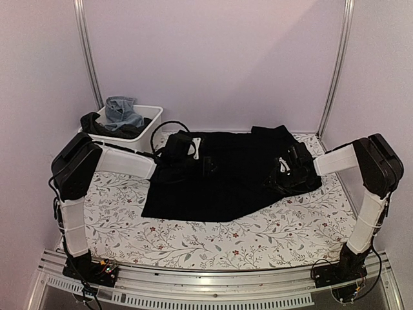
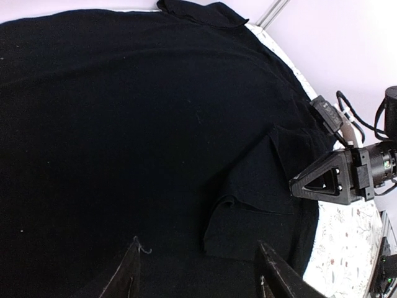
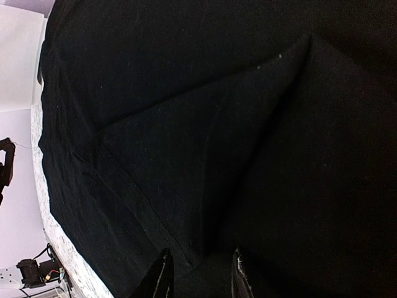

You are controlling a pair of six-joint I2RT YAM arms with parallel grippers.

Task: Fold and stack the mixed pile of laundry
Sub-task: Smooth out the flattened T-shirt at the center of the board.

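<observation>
Cloth first: the large plain black cloth piece (image 1: 213, 187) is lying spread across the flower-printed bench (image 1: 193, 242), probably laid out flat so that its edges are within reach for folding. The rest of the pile, light blue denim jeans (image 1: 122, 111) and dark clothes (image 1: 93, 123), is sitting in the white plastic bin (image 1: 132, 139) at the far left corner, apart from the working area. The left fingers (image 2: 130, 273) are hovering well apart over the cloth's left part with nothing between them, likely waiting to pin or take an edge. The right fingers (image 3: 160, 276) are standing close together astride the corner of a turned-over flap (image 3: 186, 161). Black on black, I cannot tell whether they are clamping it. The overhead view is giving the whole outline and the bin, but the flap is almost vanishing there. The left wrist view is showing that flap as a doubled layer lying on the cloth's right part, with the right arm's triangular finger at its edge. The right wrist view alone is showing the crease running diagonally toward the fingertips.
</observation>
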